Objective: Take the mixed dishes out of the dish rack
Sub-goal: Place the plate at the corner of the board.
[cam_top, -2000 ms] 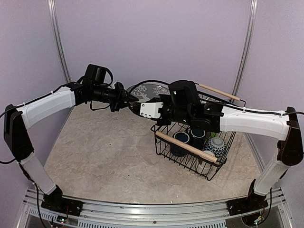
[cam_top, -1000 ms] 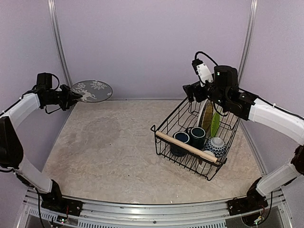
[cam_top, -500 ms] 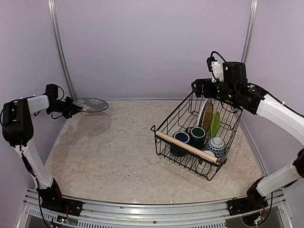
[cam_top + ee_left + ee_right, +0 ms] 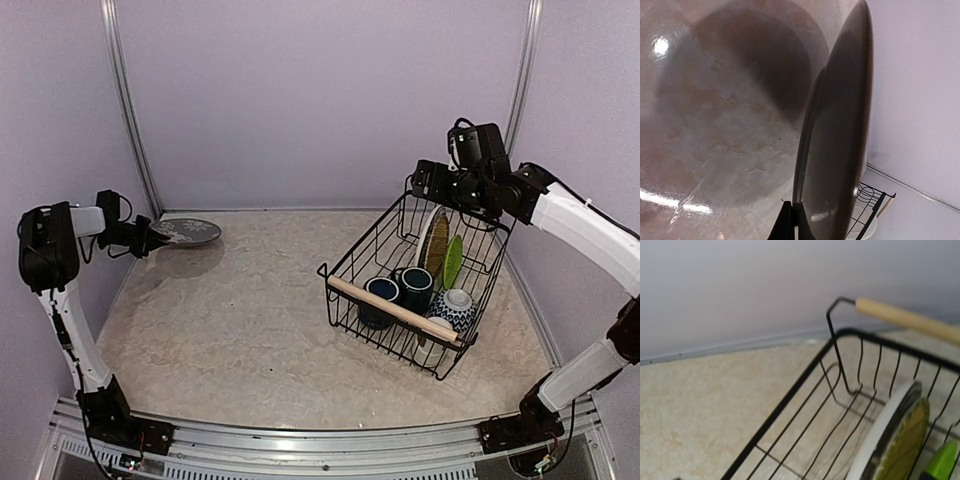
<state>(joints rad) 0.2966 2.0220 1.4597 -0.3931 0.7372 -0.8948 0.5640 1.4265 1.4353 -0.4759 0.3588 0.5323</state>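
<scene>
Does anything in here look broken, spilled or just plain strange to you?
Nothing looks broken or spilled. Two small oddities: the gray deer-pattern plate hangs just above the table at the far left, pinched by its rim in the left gripper, and the dish rack sits skewed to the table's edges.

Your left end effector point(image 4: 148, 238), gone from the middle where both arms met, now holds the gray deer-pattern plate point(image 4: 186, 232) at the far left, lower and nearly flat over the tabletop point(image 4: 250, 300). Your right end effector point(image 4: 425, 183) now hangs back above the dish rack's point(image 4: 392, 309) far corner.
</scene>
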